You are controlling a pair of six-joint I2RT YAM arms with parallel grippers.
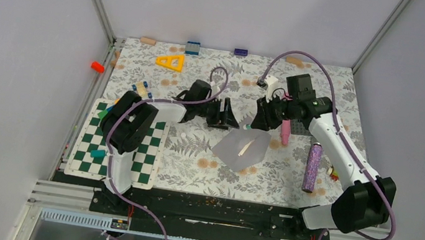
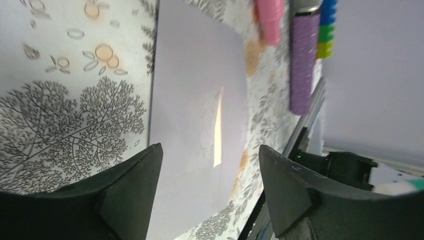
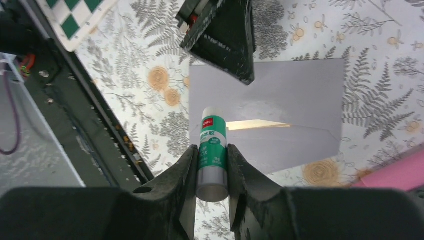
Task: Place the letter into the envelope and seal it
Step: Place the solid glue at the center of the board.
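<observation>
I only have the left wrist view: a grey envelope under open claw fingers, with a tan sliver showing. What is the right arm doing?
Observer: In the right wrist view, the right claw is shut on a glue stick with a green and white label.
Operator: Where is it relative to the envelope?
Observer: From the top camera, it is at the far edge of the envelope, facing the left claw, which is at that same edge.
</observation>
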